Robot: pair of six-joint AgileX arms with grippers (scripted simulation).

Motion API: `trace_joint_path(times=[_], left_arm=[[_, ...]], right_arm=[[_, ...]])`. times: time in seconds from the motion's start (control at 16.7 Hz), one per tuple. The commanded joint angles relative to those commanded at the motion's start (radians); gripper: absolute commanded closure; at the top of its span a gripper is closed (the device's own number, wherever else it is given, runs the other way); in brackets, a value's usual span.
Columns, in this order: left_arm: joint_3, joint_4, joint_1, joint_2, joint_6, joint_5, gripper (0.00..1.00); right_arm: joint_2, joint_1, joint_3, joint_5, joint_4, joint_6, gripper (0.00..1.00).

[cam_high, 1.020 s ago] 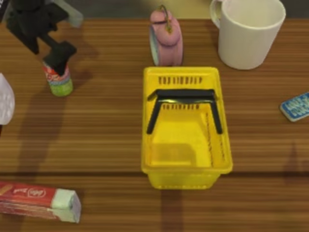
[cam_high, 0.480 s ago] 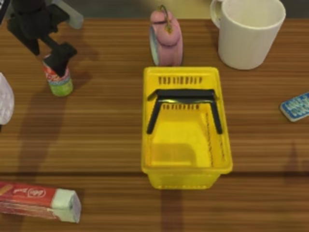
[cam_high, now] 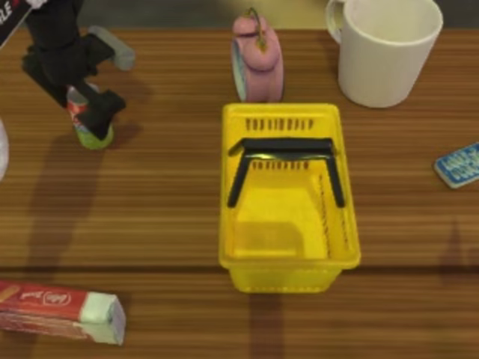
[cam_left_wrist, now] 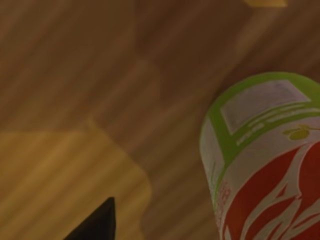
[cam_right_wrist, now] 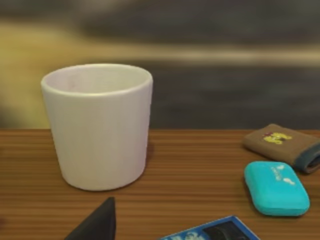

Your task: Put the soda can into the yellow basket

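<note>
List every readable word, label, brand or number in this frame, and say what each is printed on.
"LE" reads on the left arm's casing, cut off by the frame edge.
Red and pale-green box: white script logo, unreadable.
Soda can: label print, blurred.
Blue card: white lettering, too small.
Brown pouch: yellow emblem, illegible.

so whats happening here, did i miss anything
The left gripper is down on the soda can at the table's far left, not yet gripping it; the can has not reached the yellow basket at the centre, which holds nothing. The right arm is out of the top view, its camera facing a white mug.
</note>
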Motion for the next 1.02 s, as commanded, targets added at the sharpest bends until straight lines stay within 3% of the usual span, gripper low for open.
trace_joint_path(times=[0.3, 1.02], left_arm=[[-0.028, 0.025, 0.000, -0.009, 0.000, 0.000, 0.00], [-0.028, 0.025, 0.000, -0.009, 0.000, 0.000, 0.90]], right_arm=[[0.000, 0.000, 0.000, 0.000, 0.000, 0.000, 0.00], [0.000, 0.000, 0.000, 0.000, 0.000, 0.000, 0.00]])
